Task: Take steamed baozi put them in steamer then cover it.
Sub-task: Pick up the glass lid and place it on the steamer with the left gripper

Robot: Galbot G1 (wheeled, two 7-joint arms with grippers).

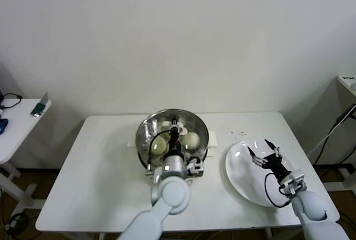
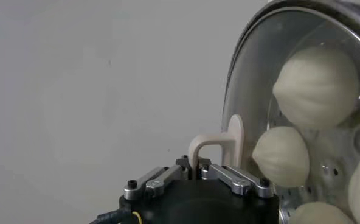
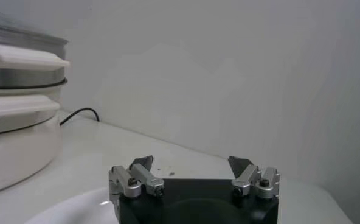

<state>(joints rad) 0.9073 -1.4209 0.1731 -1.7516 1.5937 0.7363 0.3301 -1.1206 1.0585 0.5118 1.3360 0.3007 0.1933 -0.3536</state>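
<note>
White tabletop [image 1: 100, 168]: shiny round steamer [image 1: 146, 131] w/ smooth baozi [image 1: 191, 139].

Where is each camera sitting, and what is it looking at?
Head view: looks down from the robot's head at the table; both arms show.
Left wrist view: sits behind the left claw, shut on the lid handle, facing baozi under glass.
Right wrist view: sits behind the open right claw over the plate.
All three views share the steamer.

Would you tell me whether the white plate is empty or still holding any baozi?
Empty. The head view shows the plate bare, with only the open right gripper hovering over it; the baozi lie in the steamer.
</note>
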